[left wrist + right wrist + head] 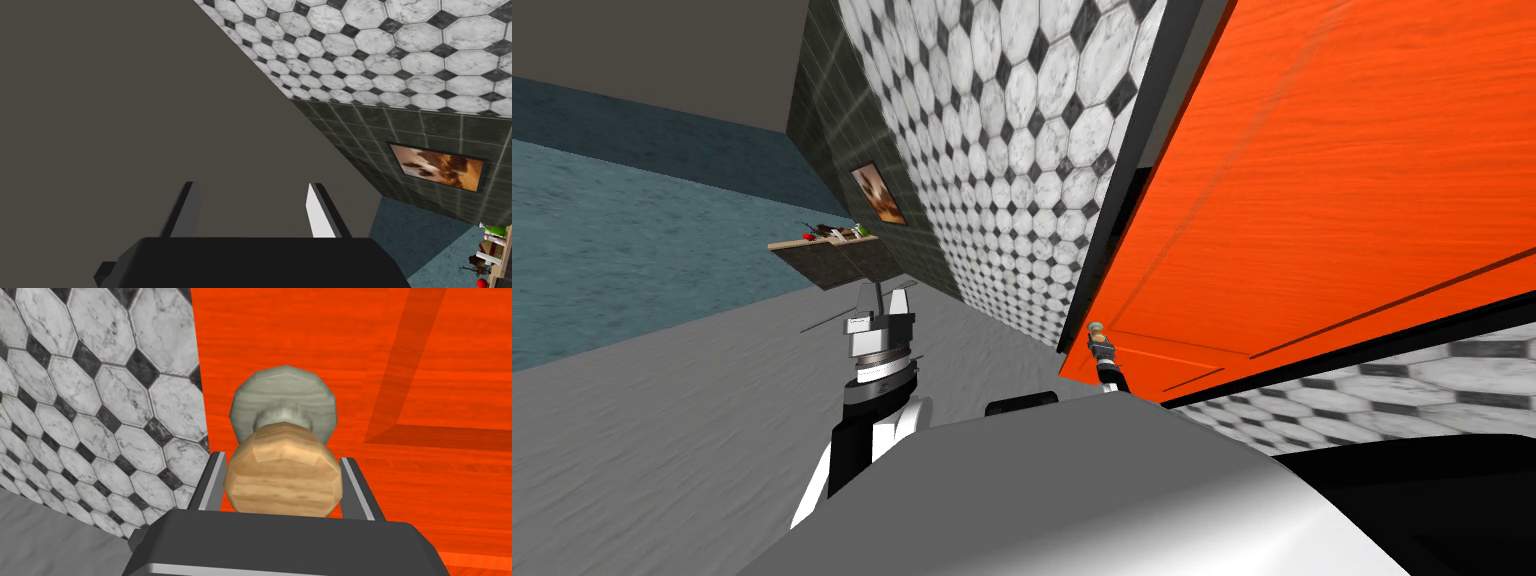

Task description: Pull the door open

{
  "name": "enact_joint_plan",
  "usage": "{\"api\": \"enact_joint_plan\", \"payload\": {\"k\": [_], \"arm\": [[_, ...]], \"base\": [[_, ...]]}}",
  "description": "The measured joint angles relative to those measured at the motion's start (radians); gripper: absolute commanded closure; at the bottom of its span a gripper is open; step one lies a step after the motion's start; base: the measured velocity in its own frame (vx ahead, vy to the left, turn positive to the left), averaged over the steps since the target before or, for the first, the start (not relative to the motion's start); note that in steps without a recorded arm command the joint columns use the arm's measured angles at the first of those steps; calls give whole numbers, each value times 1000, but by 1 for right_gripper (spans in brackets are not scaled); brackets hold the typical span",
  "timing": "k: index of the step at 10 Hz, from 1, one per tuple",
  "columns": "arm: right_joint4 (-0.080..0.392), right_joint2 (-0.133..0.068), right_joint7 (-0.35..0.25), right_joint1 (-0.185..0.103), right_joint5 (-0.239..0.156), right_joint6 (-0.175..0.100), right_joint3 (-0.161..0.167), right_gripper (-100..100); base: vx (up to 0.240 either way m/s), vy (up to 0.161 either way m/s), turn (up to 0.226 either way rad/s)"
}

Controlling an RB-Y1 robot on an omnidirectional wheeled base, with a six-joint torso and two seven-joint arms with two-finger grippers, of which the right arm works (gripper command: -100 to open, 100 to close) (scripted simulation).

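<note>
The right hand (283,460) is clamping both fingers on the sides of the round, light-brown wooden knob (282,480). The knob is projecting from a grey-green disc (285,400) on the bright orange panelled door (350,338) directly ahead of that hand. The left hand (252,187) is hanging beside it, fingers standing apart.

Tiled corner with a picture
A framed picture (878,194) hangs on the dark-tiled wall (830,100) near a bench (837,265) carrying small items.
</note>
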Motion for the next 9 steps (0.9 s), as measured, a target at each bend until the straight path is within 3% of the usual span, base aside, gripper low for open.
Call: {"api": "enact_joint_plan", "payload": {"k": [4, 9], "arm": [[-9, -25, -42, 20, 20, -3, 44, 100], [-25, -73, -108, 44, 50, -39, 108, 100]], "base": [[-178, -15, 83], [-249, -24, 100]]}}
